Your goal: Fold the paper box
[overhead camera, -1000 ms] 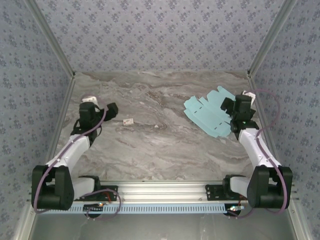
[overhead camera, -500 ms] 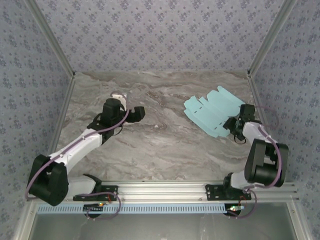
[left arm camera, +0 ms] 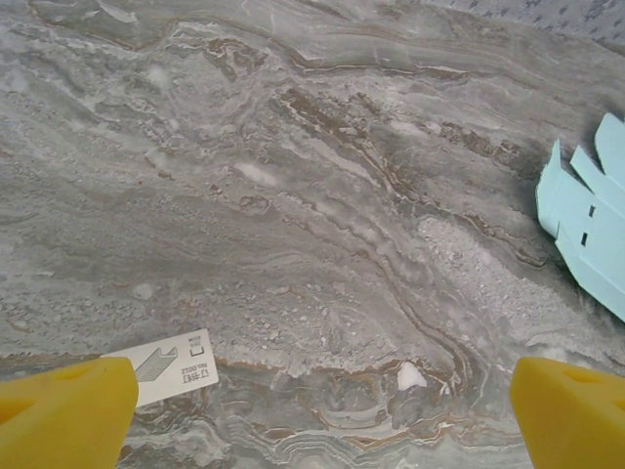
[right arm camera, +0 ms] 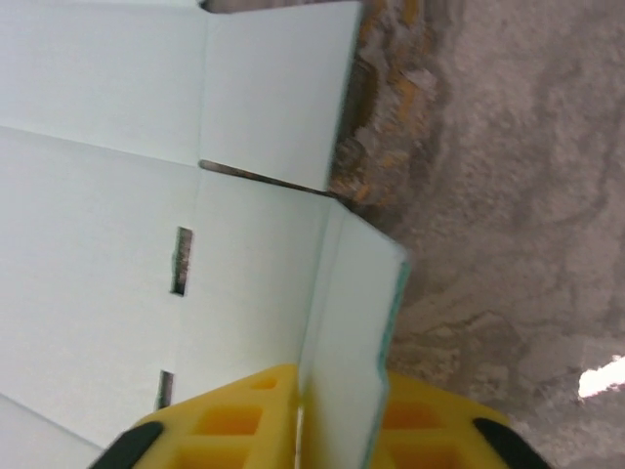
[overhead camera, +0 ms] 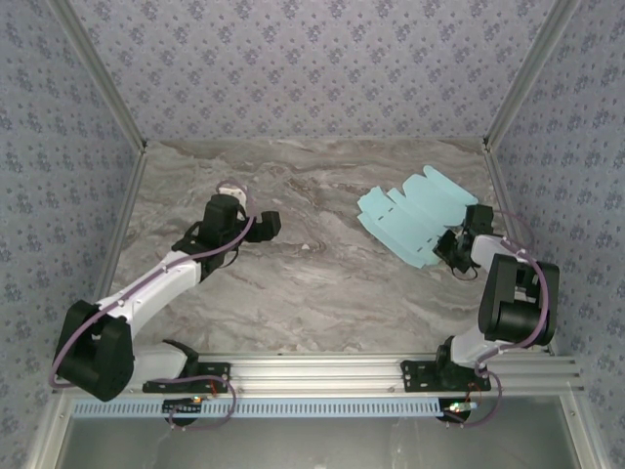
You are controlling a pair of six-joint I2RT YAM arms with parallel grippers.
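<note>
The paper box (overhead camera: pixel 410 219) is a flat pale turquoise die-cut sheet with rounded flaps, lying at the right back of the marble table. My right gripper (overhead camera: pixel 451 250) sits low at the sheet's near right edge. In the right wrist view its yellow fingers (right arm camera: pixel 225 425) are shut on one edge flap (right arm camera: pixel 356 313), which stands up from the paper box (right arm camera: pixel 98 195) between them. My left gripper (overhead camera: pixel 264 226) hovers over the table's left centre, well apart from the sheet. It is open in the left wrist view, its yellow fingertips (left arm camera: pixel 63 415) wide apart, with the paper box (left arm camera: pixel 586 215) at the right edge.
A small white tag (left arm camera: pixel 161 366) lies on the marble table (left arm camera: pixel 312 195) just by my left finger. Patterned walls close the table (overhead camera: pixel 322 293) at the back and both sides. The arms' mounting rail (overhead camera: pixel 312 371) runs along the near edge.
My right gripper dropped to the sheet's near right edge and shut on a flap. The left arm swung right toward the table's centre, then held still.
</note>
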